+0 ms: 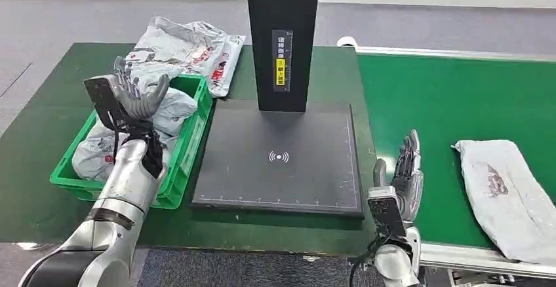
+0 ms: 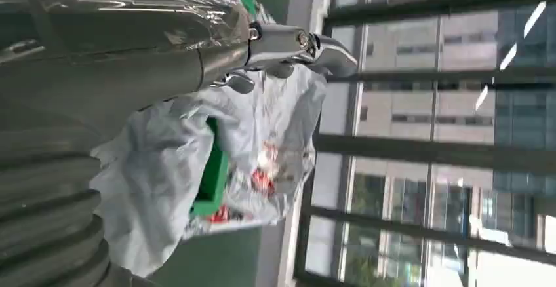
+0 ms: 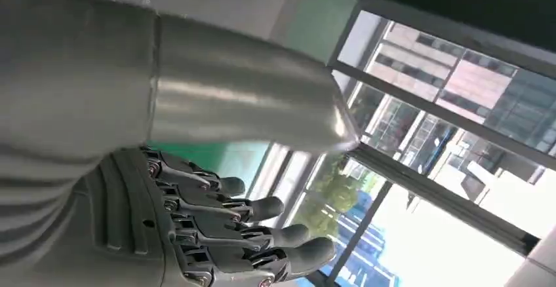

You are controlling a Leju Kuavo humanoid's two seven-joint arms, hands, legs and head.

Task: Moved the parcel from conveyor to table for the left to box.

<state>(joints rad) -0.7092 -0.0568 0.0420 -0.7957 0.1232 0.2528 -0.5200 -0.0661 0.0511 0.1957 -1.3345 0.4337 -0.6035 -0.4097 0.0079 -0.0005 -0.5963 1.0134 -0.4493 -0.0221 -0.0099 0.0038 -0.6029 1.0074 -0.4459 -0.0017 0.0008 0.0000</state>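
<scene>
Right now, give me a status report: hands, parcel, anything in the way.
Both hands open: left hand over the bin, right hand at belt edge. Parcel on the belt, untouched. Nothing between.

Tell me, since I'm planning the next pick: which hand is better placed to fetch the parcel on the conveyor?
Right. The right hand is open beside the conveyor, nearer the parcel; the left hand hovers over the green bin.

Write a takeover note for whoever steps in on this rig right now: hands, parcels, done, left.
Left hand: open, raised above the green crate, holding nothing.
Right hand: open, upright at the conveyor edge, empty.
Parcel lies on the belt, apart from the right hand.
Scanner plate on the table is bare.
Done: grey bags sit in the crate; another bag lies behind it.
Left: right hand moves the belt parcel to the table; left hand boxes it.
</scene>
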